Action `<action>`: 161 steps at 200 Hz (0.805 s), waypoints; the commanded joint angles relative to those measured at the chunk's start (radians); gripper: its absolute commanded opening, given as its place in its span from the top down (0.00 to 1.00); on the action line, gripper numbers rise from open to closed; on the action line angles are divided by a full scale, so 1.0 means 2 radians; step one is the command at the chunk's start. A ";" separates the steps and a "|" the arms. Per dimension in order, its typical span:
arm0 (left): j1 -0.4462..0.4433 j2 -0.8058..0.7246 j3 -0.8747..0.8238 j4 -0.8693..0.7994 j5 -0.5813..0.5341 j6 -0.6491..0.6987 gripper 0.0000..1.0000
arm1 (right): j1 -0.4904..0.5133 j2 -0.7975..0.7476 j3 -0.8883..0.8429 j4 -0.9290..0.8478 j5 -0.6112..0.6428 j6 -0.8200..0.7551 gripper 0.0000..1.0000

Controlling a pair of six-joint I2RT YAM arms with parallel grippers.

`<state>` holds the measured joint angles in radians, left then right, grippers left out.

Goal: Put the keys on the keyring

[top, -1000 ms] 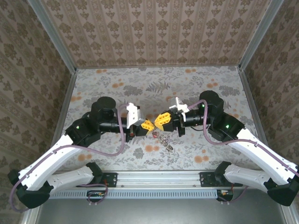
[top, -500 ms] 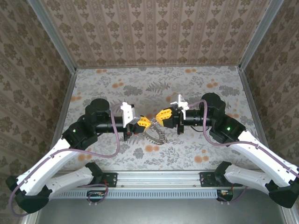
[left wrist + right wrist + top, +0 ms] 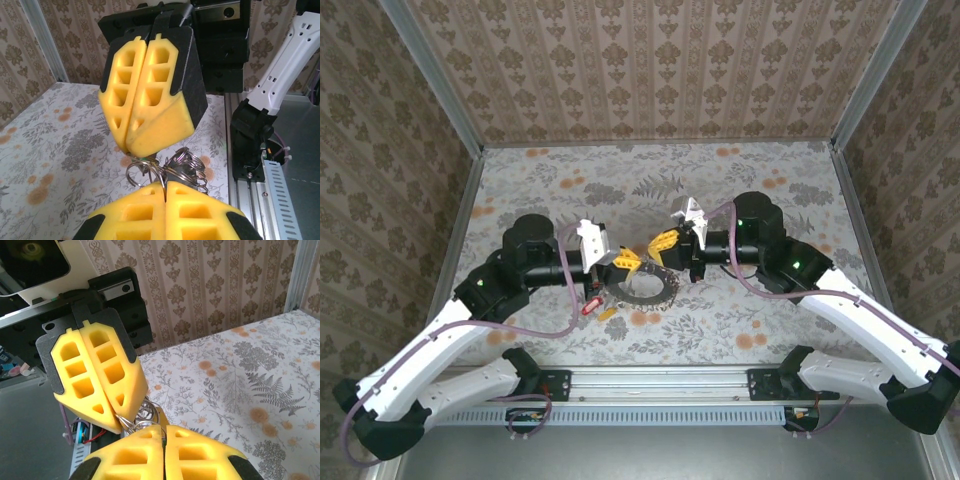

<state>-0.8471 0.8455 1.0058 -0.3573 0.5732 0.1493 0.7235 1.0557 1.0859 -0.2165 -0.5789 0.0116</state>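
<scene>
Floral-print desk [image 3: 757, 180]: left pincer [image 3: 632, 265] and right pincer [image 3: 658, 252] both pinch the round brownish-grey metal keyring [image 3: 660, 298]; I'd avoid twisting.

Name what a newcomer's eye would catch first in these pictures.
At mid-table the yellow-fingered left gripper and right gripper meet tip to tip, both pinched shut on the large brownish-grey metal keyring. A small red-tagged key shows just beyond its lower-left edge.

No writing, label, brand mark, number or sign is legible on any surface here; nothing can be read.
</scene>
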 commanded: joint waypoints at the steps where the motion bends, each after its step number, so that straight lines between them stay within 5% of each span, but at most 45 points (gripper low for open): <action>1: 0.001 -0.024 0.001 0.032 0.012 -0.005 1.00 | -0.008 0.002 0.014 -0.029 0.041 0.000 1.00; 161: 0.009 -0.001 0.009 0.009 -0.018 -0.030 0.96 | -0.008 0.003 0.016 -0.029 0.038 -0.005 1.00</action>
<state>-0.8360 0.8253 1.0031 -0.3138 0.5583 0.1345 0.7097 1.0737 1.0878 -0.3038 -0.5068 0.0044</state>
